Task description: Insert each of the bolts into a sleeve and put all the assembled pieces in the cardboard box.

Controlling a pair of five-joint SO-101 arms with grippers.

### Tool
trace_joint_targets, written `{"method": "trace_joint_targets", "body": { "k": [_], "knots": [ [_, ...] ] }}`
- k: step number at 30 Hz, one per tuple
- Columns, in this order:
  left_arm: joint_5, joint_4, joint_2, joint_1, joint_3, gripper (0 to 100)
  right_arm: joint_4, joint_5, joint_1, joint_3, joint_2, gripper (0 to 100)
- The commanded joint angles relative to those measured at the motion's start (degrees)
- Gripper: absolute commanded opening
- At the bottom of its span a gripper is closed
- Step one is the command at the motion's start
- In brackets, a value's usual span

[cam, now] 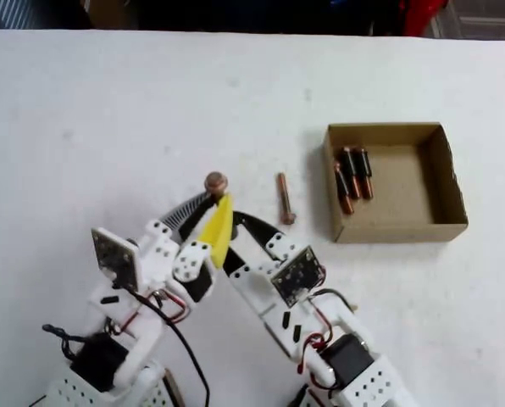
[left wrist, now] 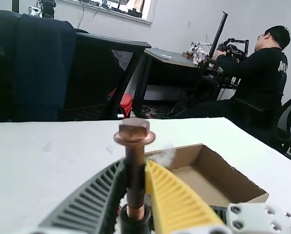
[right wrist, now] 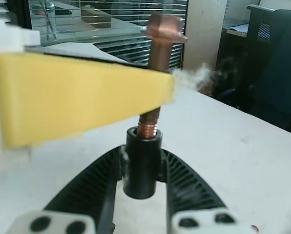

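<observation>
The left gripper [left wrist: 135, 168] is clenched on a copper bolt [left wrist: 134, 134], its grey and yellow fingers pinching the shank, with the flanged head upright above them. Directly beneath, the right gripper [right wrist: 141, 161] grasps a black sleeve [right wrist: 142, 180] between its black fingers, holding it upright. The bolt's threaded end sits at the sleeve's mouth; how far in it goes cannot be told. In the high view the two grippers meet over the white table [cam: 108, 110], the arms running back toward 6 o'clock. A second bolt [cam: 283, 199] lies flat on the table near the held one, at its 3 o'clock. Farther out at 3 o'clock sits the cardboard box [cam: 388, 229], open on top, with three assembled pieces [cam: 352, 180] lying side by side against its 9 o'clock wall
</observation>
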Motion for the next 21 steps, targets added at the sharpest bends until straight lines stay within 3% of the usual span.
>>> {"method": "trace_joint_targets", "body": {
  "k": [1,6,12,17,21],
  "knots": [
    [0.26,2.99,-0.4,0.13,-0.44,2,-0.13,-0.09,0.31,0.44,-0.75,1.6],
    [0.26,7.91,-0.4,0.13,-0.44,2,-0.13,-0.09,0.31,0.44,-0.75,1.6],
    [-0.18,7.65,-0.4,0.04,-0.7,2,-0.13,0.0,0.31,0.44,-0.75,1.6],
    [-7.3,7.65,-0.4,0.04,-0.79,2,-0.04,0.0,0.31,0.44,-0.75,1.6],
    [-8.53,7.65,-0.4,0.04,-0.79,2,-0.04,0.0,0.31,0.44,-0.75,1.6]
  ]
}}
